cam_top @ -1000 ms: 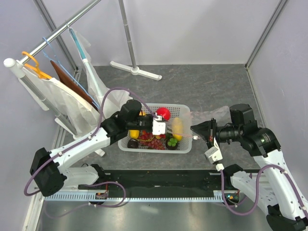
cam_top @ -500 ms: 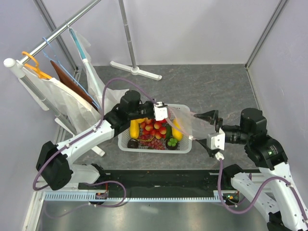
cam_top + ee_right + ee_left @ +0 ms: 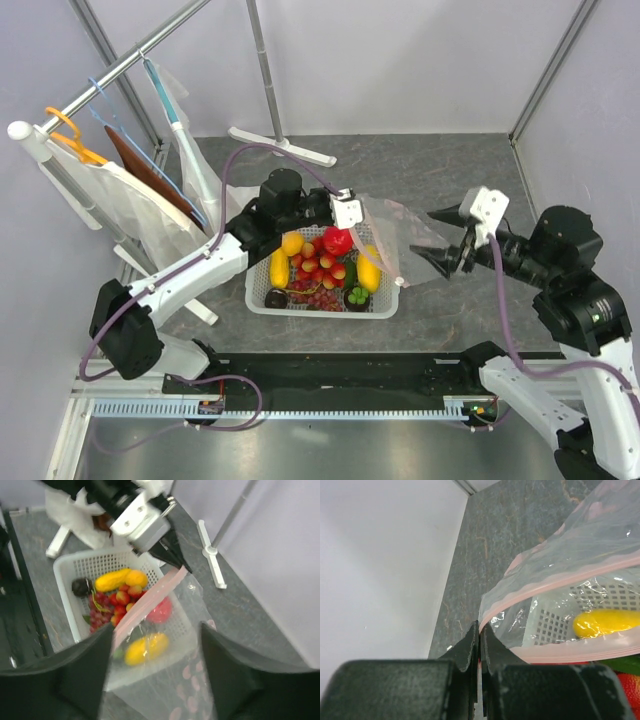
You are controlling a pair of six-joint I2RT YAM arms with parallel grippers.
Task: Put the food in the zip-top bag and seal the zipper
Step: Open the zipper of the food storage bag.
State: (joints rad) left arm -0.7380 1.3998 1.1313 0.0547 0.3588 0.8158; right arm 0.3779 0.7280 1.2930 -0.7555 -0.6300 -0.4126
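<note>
My left gripper [image 3: 352, 211] [image 3: 480, 630] is shut on a corner of the clear, pink-dotted zip-top bag [image 3: 400, 235] [image 3: 190, 690], right at its pink zipper [image 3: 560, 580] [image 3: 150, 600]. The bag hangs over the right part of the white mesh basket [image 3: 320, 310]. The food lies in the basket: two mangoes [image 3: 279, 267], an orange [image 3: 292, 243], a pomegranate [image 3: 337, 240] and grapes [image 3: 320, 297]. One mango [image 3: 145, 647] shows through the plastic. My right gripper [image 3: 440, 238] [image 3: 155, 680] stands open just right of the bag, gripping nothing.
A rack with hangers and white bags [image 3: 120, 200] stands at the left. A white stand base [image 3: 285, 145] lies at the back. A black rail [image 3: 330, 375] runs along the near edge. Grey walls close in on both sides.
My right gripper let go of the bag, opened and drew back to the right. My left gripper left the basket, shut on the bag's corner and lifted it up and back.
</note>
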